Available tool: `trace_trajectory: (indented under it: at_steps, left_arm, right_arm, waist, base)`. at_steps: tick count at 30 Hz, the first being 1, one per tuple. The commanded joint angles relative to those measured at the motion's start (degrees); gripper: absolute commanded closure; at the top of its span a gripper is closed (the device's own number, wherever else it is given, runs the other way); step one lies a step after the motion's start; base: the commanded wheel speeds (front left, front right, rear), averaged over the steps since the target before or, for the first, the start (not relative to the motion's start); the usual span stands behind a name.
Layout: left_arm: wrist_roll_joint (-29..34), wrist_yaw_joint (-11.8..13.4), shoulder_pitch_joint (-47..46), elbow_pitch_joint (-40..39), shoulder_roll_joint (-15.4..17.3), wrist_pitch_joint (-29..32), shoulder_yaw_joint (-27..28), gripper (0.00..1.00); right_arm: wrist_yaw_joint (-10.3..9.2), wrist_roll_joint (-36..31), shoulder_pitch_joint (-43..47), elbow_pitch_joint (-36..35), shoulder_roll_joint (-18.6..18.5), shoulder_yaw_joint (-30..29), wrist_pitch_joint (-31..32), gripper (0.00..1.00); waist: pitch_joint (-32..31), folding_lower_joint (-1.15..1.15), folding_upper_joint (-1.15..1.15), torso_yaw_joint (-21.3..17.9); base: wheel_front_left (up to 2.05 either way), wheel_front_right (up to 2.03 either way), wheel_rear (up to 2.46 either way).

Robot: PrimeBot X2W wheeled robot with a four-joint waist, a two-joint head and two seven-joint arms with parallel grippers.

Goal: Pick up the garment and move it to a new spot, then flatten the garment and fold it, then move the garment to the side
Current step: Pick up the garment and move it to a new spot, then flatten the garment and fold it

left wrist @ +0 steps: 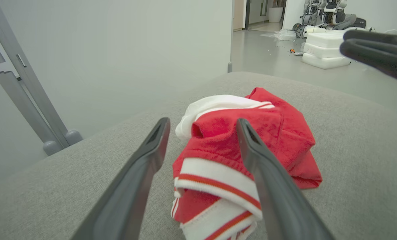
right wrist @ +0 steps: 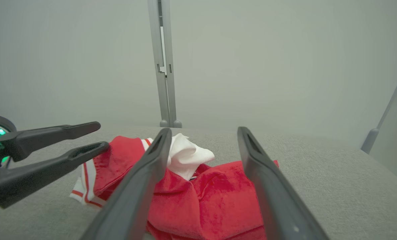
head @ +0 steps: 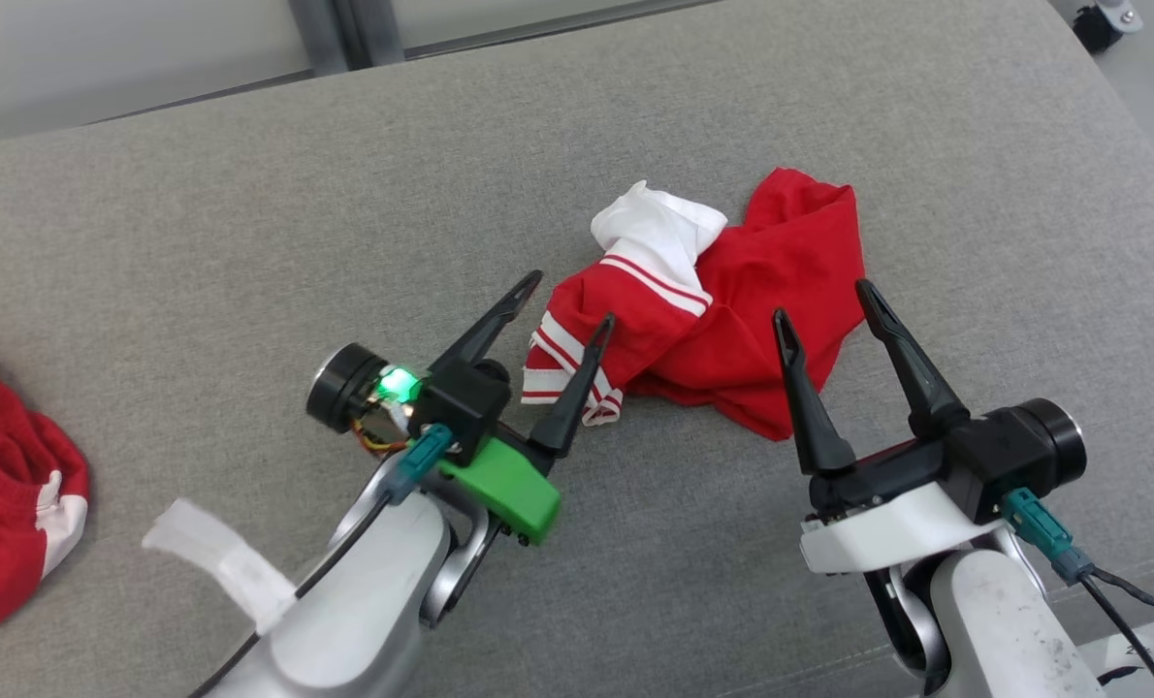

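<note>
A crumpled red garment point(head: 742, 291) with a white collar part and red-and-white striped trim lies in a heap on the grey cushion point(head: 247, 213), right of centre. My left gripper point(head: 572, 298) stands open just left of the heap, above its striped edge, with nothing between its fingers. In the left wrist view the garment point(left wrist: 238, 150) lies beyond my open left gripper point(left wrist: 202, 124). My right gripper point(head: 822, 299) is open above the heap's near right side, holding nothing. The right wrist view shows the garment point(right wrist: 215, 196) under my open right gripper point(right wrist: 202, 130).
A second red and white cloth point(head: 5, 494) lies at the cushion's left edge. A white tag point(head: 218, 557) sticks out beside my left forearm. Grey metal posts point(right wrist: 163, 63) stand behind the cushion. White foam blocks point(left wrist: 323, 50) lie on the floor far off.
</note>
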Motion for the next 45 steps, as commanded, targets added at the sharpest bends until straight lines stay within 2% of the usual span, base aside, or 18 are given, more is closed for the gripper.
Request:
trace_trajectory:
  at_steps: [1, 5, 8, 9, 16, 20, 23, 29, 45]
  left_arm:
    - [1.0, 1.5, 3.4, -2.7, 0.8, -0.2, 2.6, 0.0]
    - [-0.3, 4.5, 12.2, -10.3, -0.5, -0.2, 11.8, 0.0]
    - [1.2, 5.3, 18.4, -14.0, -1.7, -0.1, 18.2, 0.0]
    - [2.0, 5.7, 22.4, -16.2, -2.9, -0.1, 22.4, 0.0]
    - [6.6, 5.3, 34.6, -22.4, -6.0, -0.1, 33.4, 0.0]
    - [8.0, 3.4, 38.7, -25.8, -6.4, -0.1, 35.4, 0.0]
    - [6.7, 3.7, 41.2, -28.0, -6.3, -0.1, 36.8, 0.0]
    - [6.2, 5.9, 44.9, -29.0, -6.4, -0.1, 37.3, 0.0]
    - [8.1, 5.5, 44.8, -27.3, -6.4, -0.1, 34.4, 0.0]
  right_arm:
    - [-0.08, -0.4, 0.9, 0.4, -0.1, 0.2, 0.0, 0.0]
    - [-0.08, -0.6, 2.2, 1.3, -0.2, 0.7, 0.0, 0.0]
    - [-0.08, -1.0, 2.9, 1.2, -0.5, 0.8, 0.0, 0.0]
    - [-0.08, -1.5, 3.4, 0.4, -0.6, 0.4, 0.0, 0.0]
    - [-0.08, -2.1, 7.6, 0.2, -0.9, -1.8, 0.0, 0.0]
    - [-0.08, -2.3, 9.8, 0.0, -1.0, -3.0, 0.0, 0.0]
    - [-0.08, -2.2, 11.2, -0.1, -0.9, -3.9, 0.0, 0.0]
    - [-0.08, -2.0, 12.6, 0.3, -0.6, -3.9, 0.0, 0.0]
    - [-0.08, -2.0, 12.6, 0.0, -1.3, -2.3, 0.0, 0.0]
  waist:
    - [-2.5, 0.0, 0.0, 2.5]
    - [-4.7, 0.0, 0.0, 4.6]
    - [-6.1, 0.0, 0.0, 5.6]
    - [-7.0, 0.0, 0.0, 6.1]
    - [-11.4, 0.0, 0.0, 7.7]
    - [-13.1, 0.0, 0.0, 8.2]
    - [-13.9, 0.0, 0.0, 8.7]
    - [-14.6, 0.0, 0.0, 8.7]
    - [-14.3, 0.0, 0.0, 9.2]
  base:
    - [0.0, 0.0, 0.0]
    - [0.0, 0.0, 0.0]
    - [0.0, 0.0, 0.0]
    - [0.0, 0.0, 0.0]
    - [0.0, 0.0, 0.0]
    - [0.0, 0.0, 0.0]
    - [0.0, 0.0, 0.0]
    - [0.0, 0.0, 0.0]
    - [0.0, 0.0, 0.0]
